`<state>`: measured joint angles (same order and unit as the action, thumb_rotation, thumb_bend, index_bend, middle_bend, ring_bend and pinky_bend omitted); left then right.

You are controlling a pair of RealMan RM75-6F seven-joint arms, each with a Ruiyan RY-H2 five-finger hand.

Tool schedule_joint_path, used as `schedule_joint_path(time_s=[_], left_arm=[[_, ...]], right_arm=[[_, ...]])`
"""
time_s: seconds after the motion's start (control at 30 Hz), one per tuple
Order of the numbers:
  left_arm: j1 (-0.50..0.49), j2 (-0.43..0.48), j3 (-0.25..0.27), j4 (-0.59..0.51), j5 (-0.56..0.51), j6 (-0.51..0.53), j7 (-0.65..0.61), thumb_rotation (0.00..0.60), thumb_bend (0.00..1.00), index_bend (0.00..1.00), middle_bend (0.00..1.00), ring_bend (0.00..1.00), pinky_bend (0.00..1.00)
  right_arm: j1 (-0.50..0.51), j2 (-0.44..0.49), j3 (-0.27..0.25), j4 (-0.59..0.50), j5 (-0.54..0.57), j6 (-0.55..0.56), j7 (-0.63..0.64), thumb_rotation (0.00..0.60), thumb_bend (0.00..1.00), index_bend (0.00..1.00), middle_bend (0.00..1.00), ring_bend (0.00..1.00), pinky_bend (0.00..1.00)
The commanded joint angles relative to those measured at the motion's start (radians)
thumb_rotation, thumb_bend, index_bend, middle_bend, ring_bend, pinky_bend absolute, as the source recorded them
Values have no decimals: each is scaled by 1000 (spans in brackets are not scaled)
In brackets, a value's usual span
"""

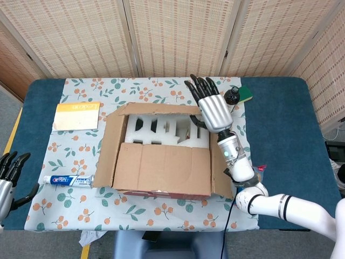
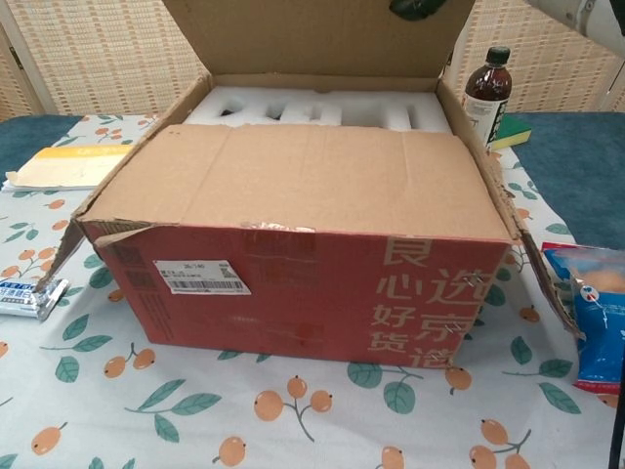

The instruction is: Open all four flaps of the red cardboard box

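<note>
The red cardboard box (image 2: 312, 283) stands mid-table. Its far flap (image 2: 312, 34) is upright, baring white foam (image 1: 161, 132) inside. The near flap (image 1: 161, 168) lies flat over the front half. The left side flap (image 1: 113, 143) and the right side flap (image 2: 488, 181) splay outward. My right hand (image 1: 211, 110) is at the far flap's right end, fingers stretched up behind it and thumb on its inner face; the chest view shows only a dark fingertip (image 2: 420, 8) there. My left hand (image 1: 7, 175) hovers off the table's near left corner, fingers apart, holding nothing.
A brown bottle (image 1: 230, 96) stands just right of the box's far corner, beside a green pad (image 1: 247, 93). A yellow booklet (image 1: 77, 115) and a toothpaste tube (image 1: 67, 179) lie to the left. A snack packet (image 2: 596, 313) lies to the right.
</note>
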<state>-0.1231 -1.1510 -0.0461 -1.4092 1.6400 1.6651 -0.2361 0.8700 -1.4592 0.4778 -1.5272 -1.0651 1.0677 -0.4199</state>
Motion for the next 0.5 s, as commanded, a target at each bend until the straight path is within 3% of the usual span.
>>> schedule_joint_path(time_s=[0.03, 0.17, 0.5], left_arm=[[-5, 0, -1, 6, -7, -14, -8, 600, 401, 47, 162, 22, 0], [-11, -1, -4, 14, -17, -32, -22, 600, 401, 55, 161, 22, 0], [-24, -10, -27, 47, -96, -102, -60, 600, 399, 49, 154, 23, 0]], right_arm=[[37, 7, 37, 43, 57, -21, -7, 600, 398, 0, 0, 0, 0], [76, 3, 55, 116, 95, -42, -5, 600, 398, 0, 0, 0, 0], [173, -95, 27, 503, 61, -67, 49, 600, 396, 0, 0, 0, 0]])
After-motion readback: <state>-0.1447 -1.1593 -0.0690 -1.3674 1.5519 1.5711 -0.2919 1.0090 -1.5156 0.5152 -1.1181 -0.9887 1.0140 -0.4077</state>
